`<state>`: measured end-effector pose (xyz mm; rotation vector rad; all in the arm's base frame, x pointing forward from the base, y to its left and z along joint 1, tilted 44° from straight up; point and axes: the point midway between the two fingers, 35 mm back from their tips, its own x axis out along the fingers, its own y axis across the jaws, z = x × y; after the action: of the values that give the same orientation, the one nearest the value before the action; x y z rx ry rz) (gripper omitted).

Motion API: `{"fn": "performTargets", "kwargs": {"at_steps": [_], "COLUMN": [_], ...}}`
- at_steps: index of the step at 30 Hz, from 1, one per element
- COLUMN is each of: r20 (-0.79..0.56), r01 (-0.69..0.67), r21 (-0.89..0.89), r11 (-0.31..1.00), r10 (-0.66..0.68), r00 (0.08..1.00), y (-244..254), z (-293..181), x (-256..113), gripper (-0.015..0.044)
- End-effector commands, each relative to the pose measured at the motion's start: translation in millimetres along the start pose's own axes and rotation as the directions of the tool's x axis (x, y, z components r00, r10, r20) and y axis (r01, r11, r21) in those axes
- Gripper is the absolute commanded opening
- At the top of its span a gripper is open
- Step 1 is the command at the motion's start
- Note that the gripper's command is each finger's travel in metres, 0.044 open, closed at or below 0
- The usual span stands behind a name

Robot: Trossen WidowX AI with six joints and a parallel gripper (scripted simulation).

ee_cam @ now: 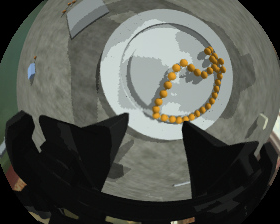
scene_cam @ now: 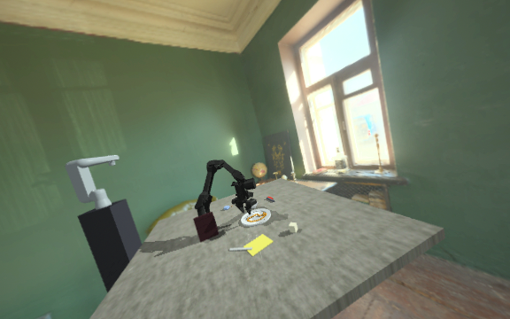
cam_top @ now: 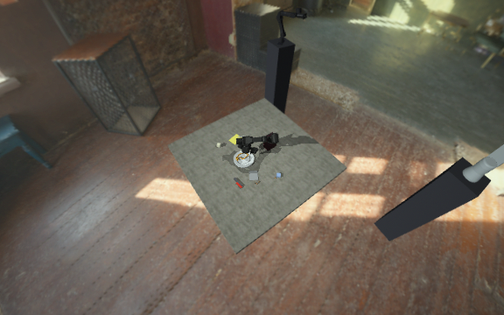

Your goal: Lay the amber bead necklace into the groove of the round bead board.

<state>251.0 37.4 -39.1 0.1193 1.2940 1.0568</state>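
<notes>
The round bead board (cam_top: 235, 163) (scene_cam: 244, 221) (ee_cam: 110, 75) is pale, with a ring groove. The amber bead necklace (scene_cam: 263, 214) (ee_cam: 179, 120) lies on it. In the wrist view its lower and right run curves along the ring's lower right. Its other run cuts inward across the middle with a wavy bend, and several beads bunch at the upper right. The left part of the groove is bare. My gripper (scene_cam: 247, 213) (ee_cam: 156, 121) is partly open, with nothing between its fingers. Its fingertips are over the board's near rim, on either side of the necklace's lower left corner.
A grey square block (cam_top: 253, 176) (ee_cam: 87, 17), a blue object (cam_top: 279, 175) (scene_cam: 227, 207) (ee_cam: 31, 70) and a red object (cam_top: 239, 185) (scene_cam: 270, 198) are beyond the board. A yellow sheet (cam_top: 234, 139) (scene_cam: 259, 245), a white stick (scene_cam: 238, 249) and a pale cube (cam_top: 219, 144) (scene_cam: 293, 227) lie elsewhere around it.
</notes>
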Motion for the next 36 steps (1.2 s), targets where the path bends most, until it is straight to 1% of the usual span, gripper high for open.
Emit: {"fn": "performTargets", "kwargs": {"at_steps": [1,2,3,6,25,30,34,35,36], "r20": [-0.005,-0.005,0.000,-0.001,-0.004,-0.004,-0.007,-0.007,-0.007], "r01": [0.002,0.002,0.005,0.005,0.001,0.001,0.007,0.007,0.007], "r21": [-0.007,-0.007,-0.010,-0.010,-0.007,-0.007,-0.015,-0.015,-0.015], "r11": [1.000,1.000,1.000,1.000,1.000,1.000,1.000,1.000,1.000], "r10": [-0.002,-0.002,-0.005,-0.005,-0.001,-0.001,-0.007,-0.007,-0.007], "r00": [1.000,1.000,1.000,1.000,1.000,1.000,1.000,1.000,1.000], "y": [-0.1,-0.1,-0.5,-0.5,0.1,0.3,-0.1,-0.1,-0.1], "z": [0.0,0.0,0.7,0.7,0.0,-0.2,0.6,0.6,0.6], "x": [7.5,10.9,2.6,4.2,34.0,36.3,33.6,33.6,33.6], "gripper": [0.0120,0.0120,0.0120,0.0120,0.0120,0.0120,0.0015,0.0000,0.0000]}}
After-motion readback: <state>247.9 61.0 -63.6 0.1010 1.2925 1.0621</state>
